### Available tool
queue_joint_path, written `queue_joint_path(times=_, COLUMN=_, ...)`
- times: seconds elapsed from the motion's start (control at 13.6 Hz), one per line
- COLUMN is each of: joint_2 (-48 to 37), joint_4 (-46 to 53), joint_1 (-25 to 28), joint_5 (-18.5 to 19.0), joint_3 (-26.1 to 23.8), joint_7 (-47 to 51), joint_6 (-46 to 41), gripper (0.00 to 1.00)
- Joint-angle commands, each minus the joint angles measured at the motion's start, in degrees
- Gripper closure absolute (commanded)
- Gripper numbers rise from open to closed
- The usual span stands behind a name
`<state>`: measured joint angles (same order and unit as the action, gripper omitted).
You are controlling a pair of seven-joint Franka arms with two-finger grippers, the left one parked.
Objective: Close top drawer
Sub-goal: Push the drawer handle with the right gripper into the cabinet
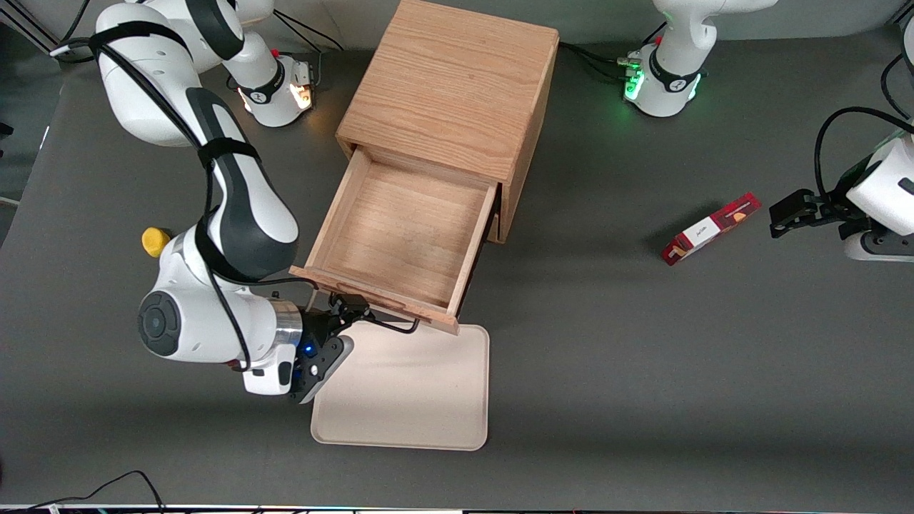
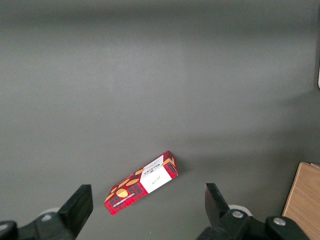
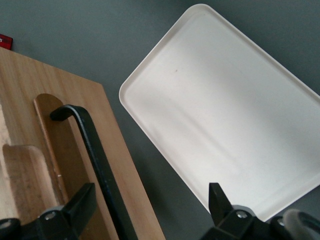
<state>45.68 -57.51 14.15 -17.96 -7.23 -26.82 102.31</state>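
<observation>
Even, soft overhead light falls on the grey tabletop [image 1: 643,371], and shadows beside the cabinet [image 1: 457,93] and the box [image 1: 710,228] are faint. The tray [image 3: 225,115] looks pale and slightly washed out in the right wrist view, where the pincer [image 3: 150,210] beside the drawer handle [image 3: 95,160] is blurred. Base lights glow green and orange.

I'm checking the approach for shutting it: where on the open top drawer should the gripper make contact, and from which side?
On the top drawer, take the black wire handle on its front panel, coming from in front of the drawer. The handle stands off the wood, leaving room for a finger. The open gripper is already at it; pushing the front panel may also work.
</observation>
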Motion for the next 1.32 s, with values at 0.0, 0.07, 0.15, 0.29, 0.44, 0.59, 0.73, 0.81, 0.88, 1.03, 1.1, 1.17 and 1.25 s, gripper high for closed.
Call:
queue_joint_path(times=0.0, joint_2=-1.6, joint_4=-3.1, joint_1=0.4, joint_5=0.7, joint_3=0.2, joint_7=-0.7, joint_6=0.7, gripper=0.0)
queue_joint_path(times=0.07, joint_2=-1.7, joint_4=-3.5, joint_1=0.6, joint_5=1.7, joint_3=0.2, joint_7=-0.8, joint_6=1.0, gripper=0.0)
queue_joint_path(times=0.15, joint_2=-1.7, joint_4=-3.5, joint_1=0.6, joint_5=3.0, joint_3=0.2, joint_7=-0.8, joint_6=1.1, gripper=0.0)
queue_joint_path(times=0.29, joint_2=-1.7, joint_4=-3.7, joint_1=0.6, joint_5=3.9, joint_3=0.2, joint_7=-1.2, joint_6=1.2, gripper=0.0)
queue_joint_path(times=0.44, joint_2=-1.7, joint_4=-3.7, joint_1=0.6, joint_5=5.2, joint_3=0.2, joint_7=-1.2, joint_6=1.1, gripper=0.0)
queue_joint_path(times=0.59, joint_2=-2.1, joint_4=-5.0, joint_1=0.8, joint_5=5.6, joint_3=0.2, joint_7=-0.7, joint_6=1.5, gripper=0.0)
queue_joint_path(times=0.73, joint_2=-3.2, joint_4=-7.3, joint_1=1.6, joint_5=5.7, joint_3=0.3, joint_7=-0.6, joint_6=2.4, gripper=0.0)
queue_joint_path(times=0.81, joint_2=-4.1, joint_4=-8.5, joint_1=1.7, joint_5=5.7, joint_3=0.3, joint_7=-0.6, joint_6=3.2, gripper=0.0)
queue_joint_path(times=0.88, joint_2=-5.1, joint_4=-10.4, joint_1=1.8, joint_5=5.7, joint_3=0.3, joint_7=-0.5, joint_6=4.0, gripper=0.0)
queue_joint_path(times=1.03, joint_2=-6.8, joint_4=-13.1, joint_1=1.8, joint_5=5.7, joint_3=0.3, joint_7=-0.5, joint_6=4.8, gripper=0.0)
queue_joint_path(times=1.1, joint_2=-7.5, joint_4=-14.0, joint_1=1.8, joint_5=5.7, joint_3=0.2, joint_7=-0.5, joint_6=4.8, gripper=0.0)
queue_joint_path(times=1.17, joint_2=-8.2, joint_4=-15.0, joint_1=1.8, joint_5=5.7, joint_3=0.2, joint_7=-0.5, joint_6=4.8, gripper=0.0)
queue_joint_path(times=1.25, joint_2=-8.7, joint_4=-15.5, joint_1=1.9, joint_5=5.7, joint_3=0.2, joint_7=-0.5, joint_6=4.8, gripper=0.0)
